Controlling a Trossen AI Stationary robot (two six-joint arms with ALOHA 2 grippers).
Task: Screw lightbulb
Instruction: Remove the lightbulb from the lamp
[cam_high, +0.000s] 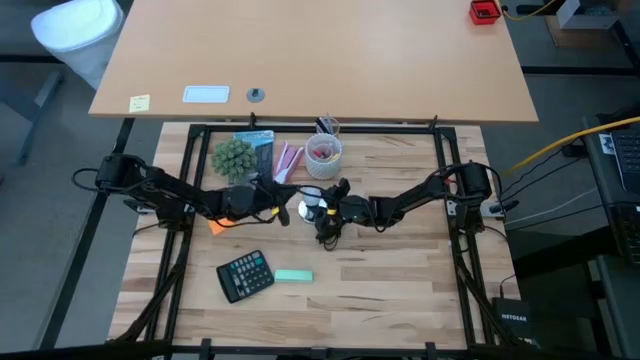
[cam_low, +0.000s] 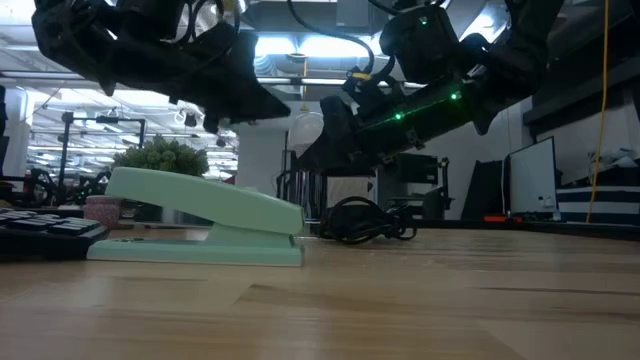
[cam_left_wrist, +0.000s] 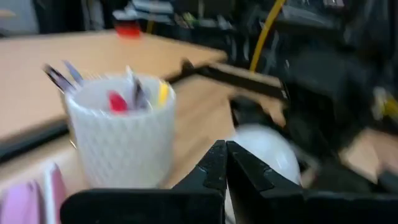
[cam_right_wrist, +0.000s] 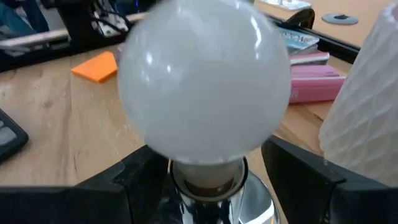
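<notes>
Right gripper (cam_right_wrist: 205, 180) spread wide, fingers either side of lightbulb (cam_right_wrist: 204, 81) neck, apparently to turn it; grip unclear. Left gripper (cam_left_wrist: 225, 163) closed, empty, just left of lightbulb.

Overhead straight down on whole table (cam_high: 380, 300); low level across tabletop; wrists close on lightbulb (cam_right_wrist: 204, 81), shared mid-frame overhead.

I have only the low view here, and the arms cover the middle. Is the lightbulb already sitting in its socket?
Observer: Yes, the lightbulb sits in the shiny silver base.
Operator: Does the right tool grip it?
Observer: No. The right tool is open, with one finger on each side of the bulb's neck.
Operator: And the left tool?
Observer: The left tool is shut, with its tip close to the bulb, beside the white pen cup.
</notes>
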